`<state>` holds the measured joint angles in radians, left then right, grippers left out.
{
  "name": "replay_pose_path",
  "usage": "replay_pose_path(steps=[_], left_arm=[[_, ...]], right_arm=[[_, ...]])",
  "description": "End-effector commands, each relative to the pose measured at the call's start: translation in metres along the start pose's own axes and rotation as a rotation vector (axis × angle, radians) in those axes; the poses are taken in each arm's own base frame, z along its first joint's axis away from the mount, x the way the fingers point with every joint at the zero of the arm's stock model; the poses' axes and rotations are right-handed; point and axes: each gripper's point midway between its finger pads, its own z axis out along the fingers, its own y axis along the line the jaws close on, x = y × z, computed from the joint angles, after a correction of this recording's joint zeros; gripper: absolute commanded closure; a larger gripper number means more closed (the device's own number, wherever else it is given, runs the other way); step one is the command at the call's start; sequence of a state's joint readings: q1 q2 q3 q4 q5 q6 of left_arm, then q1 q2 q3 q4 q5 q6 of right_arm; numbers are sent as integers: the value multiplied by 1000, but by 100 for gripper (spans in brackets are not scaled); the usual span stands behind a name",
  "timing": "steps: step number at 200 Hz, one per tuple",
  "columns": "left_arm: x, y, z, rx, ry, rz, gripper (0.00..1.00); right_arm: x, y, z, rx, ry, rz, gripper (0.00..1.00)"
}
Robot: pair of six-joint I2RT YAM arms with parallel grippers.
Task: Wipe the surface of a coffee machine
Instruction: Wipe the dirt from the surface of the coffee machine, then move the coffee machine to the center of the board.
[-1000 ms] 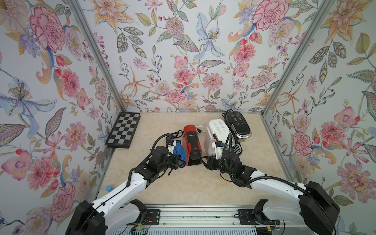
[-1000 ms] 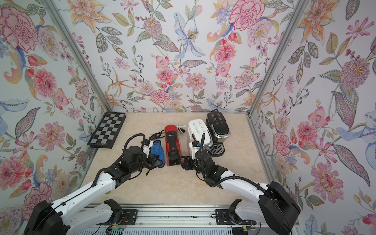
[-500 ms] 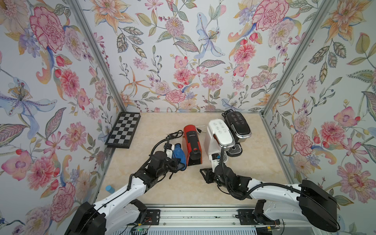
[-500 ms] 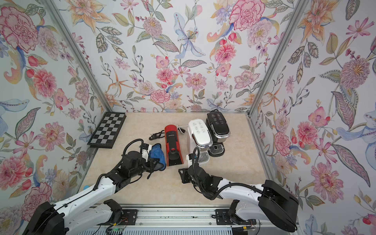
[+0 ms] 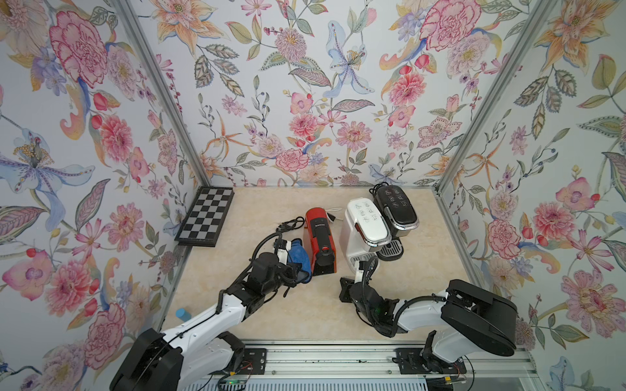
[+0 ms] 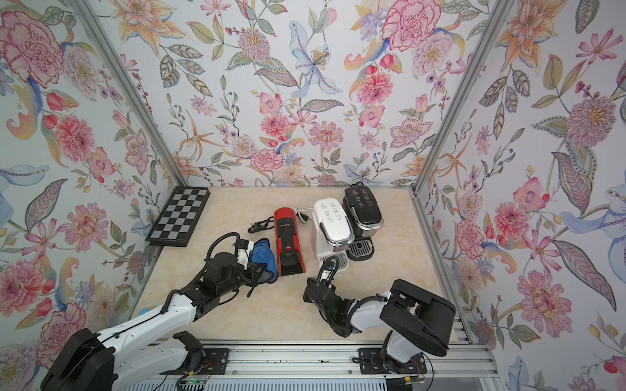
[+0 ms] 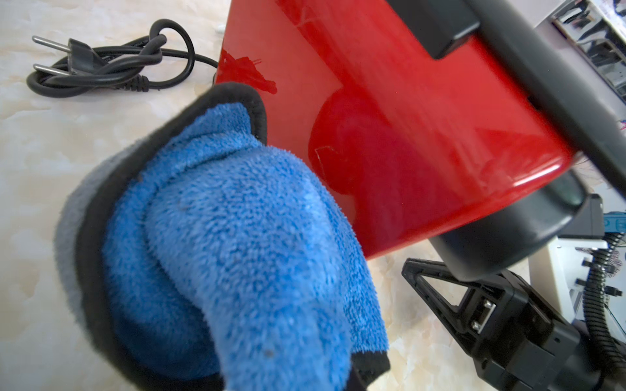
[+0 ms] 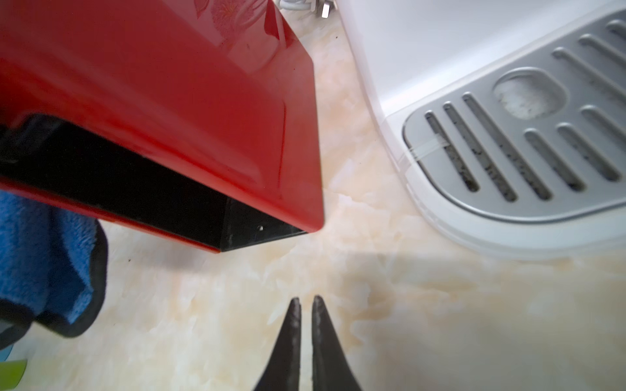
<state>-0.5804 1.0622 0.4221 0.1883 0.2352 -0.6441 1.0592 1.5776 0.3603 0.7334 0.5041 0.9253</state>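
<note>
The red coffee machine [image 5: 320,243] [image 6: 288,242] stands mid-table. A blue cloth [image 5: 299,259] [image 6: 262,259] with a black edge is bunched against its left side; the left wrist view shows the cloth [image 7: 237,243] touching the glossy red wall [image 7: 389,135]. My left gripper [image 5: 290,262] is shut on the cloth, its fingers buried in the fabric. My right gripper [image 5: 345,290] [image 6: 310,289] is low over the tabletop, in front of and to the right of the machine. Its fingertips [image 8: 294,304] are together, empty, clear of the red corner [image 8: 152,101].
A white coffee machine [image 5: 364,230] with a grey drip tray [image 8: 525,135] and a black one [image 5: 394,211] stand right of the red one. A black power cord [image 5: 288,225] [image 7: 111,64] lies behind the cloth. A chessboard [image 5: 206,216] leans at the left wall. A small blue cap [image 5: 183,314] sits front left.
My right gripper has drawn back from the red machine's front towards the table's front edge and its jaws have closed. The left gripper with the cloth stayed almost in place at the machine's side.
</note>
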Motion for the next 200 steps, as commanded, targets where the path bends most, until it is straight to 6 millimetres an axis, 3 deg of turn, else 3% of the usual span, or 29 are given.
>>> replay_pose_path(steps=[1, 59, 101, 148, 200], left_arm=[[-3, 4, 0, -7, -28, -6, 100], [-4, 17, 12, -29, -49, -13, 100], [-21, 30, 24, -47, -112, -17, 100], [-36, 42, 47, -64, -134, -25, 100], [-47, 56, 40, -104, -174, -41, 100]], right_arm=[[-28, 11, 10, -23, -130, 117, 88], [-36, 39, 38, -56, -158, 95, 87], [-33, 44, 56, -57, -145, 71, 85], [-29, 66, 81, -105, -67, -12, 83], [-18, 101, 118, -172, 35, -57, 83]])
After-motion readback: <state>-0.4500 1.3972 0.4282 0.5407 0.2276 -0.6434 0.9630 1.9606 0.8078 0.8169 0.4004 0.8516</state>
